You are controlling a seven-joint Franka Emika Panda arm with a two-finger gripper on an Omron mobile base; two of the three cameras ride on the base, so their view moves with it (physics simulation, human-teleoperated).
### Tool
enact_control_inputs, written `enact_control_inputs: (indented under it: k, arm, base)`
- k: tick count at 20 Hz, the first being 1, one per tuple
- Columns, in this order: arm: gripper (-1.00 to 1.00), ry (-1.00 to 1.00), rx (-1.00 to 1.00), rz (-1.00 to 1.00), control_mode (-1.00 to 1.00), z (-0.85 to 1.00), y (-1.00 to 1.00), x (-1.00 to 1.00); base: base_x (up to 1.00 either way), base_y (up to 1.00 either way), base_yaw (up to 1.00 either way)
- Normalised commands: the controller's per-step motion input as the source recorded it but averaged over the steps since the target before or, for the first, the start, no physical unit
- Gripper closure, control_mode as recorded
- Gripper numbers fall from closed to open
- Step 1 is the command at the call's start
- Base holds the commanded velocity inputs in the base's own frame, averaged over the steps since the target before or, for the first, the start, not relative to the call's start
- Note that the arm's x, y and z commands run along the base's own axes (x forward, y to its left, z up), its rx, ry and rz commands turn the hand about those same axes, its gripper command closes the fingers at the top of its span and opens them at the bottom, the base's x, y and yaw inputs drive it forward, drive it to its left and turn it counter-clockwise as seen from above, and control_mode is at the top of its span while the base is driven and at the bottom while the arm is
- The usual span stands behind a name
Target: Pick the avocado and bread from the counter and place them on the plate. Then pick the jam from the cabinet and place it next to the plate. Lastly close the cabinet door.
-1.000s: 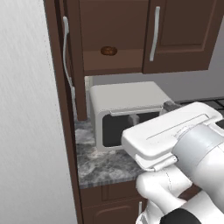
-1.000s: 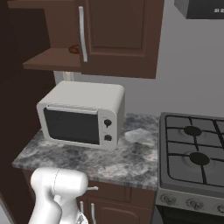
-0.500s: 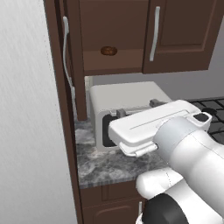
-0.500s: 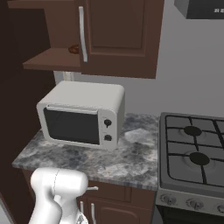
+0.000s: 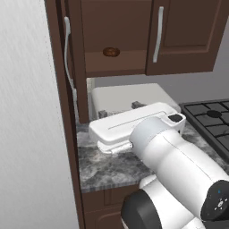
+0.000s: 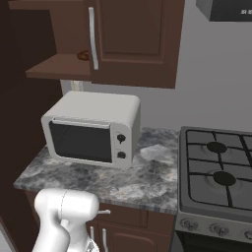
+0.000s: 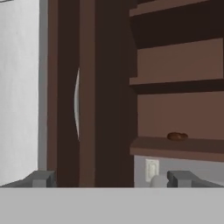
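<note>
The cabinet (image 5: pixel 134 40) hangs on the wall above the table (image 6: pixel 147 177), and its left cabinet door (image 5: pixel 74 62) stands swung open, edge-on beside the grey side wall (image 5: pixel 27 112), its long silver bar handle (image 5: pixel 67 53) facing out. On the bare lower shelf (image 7: pixel 179 148) inside lies a dark brown round lump (image 5: pixel 111 52), alone near the back (in the hand view it sits at (image 7: pixel 177 136), with two more shelves above it). The right door is shut, its handle (image 5: pixel 157 35) vertical.

Below the cabinet a white microwave (image 6: pixel 91 130) stands on the grey-and-white marbled table, well apart from the black stove (image 6: pixel 216 172) to its right. A wall socket (image 7: pixel 151 169) shows under the shelf.

The fingers (image 7: pixel 109 178) are spread wide with nothing between them, one tip (image 7: pixel 41 178) lined up with the open door, the other (image 7: pixel 183 178) under the shelf.
</note>
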Motion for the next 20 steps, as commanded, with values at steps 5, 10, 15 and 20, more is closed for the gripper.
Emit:
enact_control_inputs:
  k: [5, 10, 15, 20]
  arm:
    - [-1.0, 0.0, 0.03, 0.0, -1.0, 0.0, 0.07, 0.31]
    - [-1.0, 0.0, 0.02, 0.0, -1.0, -0.03, 0.12, 0.29]
    - [-1.0, 0.0, 0.01, 0.0, -1.0, -0.05, 0.16, 0.26]
    - [-1.0, 0.0, 0.01, 0.0, -1.0, -0.05, 0.18, 0.25]
  base:
    - [0.0, 0.0, 0.0]
    - [0.0, 0.0, 0.0]
    - [0.0, 0.0, 0.0]
    - [0.0, 0.0, 0.0]
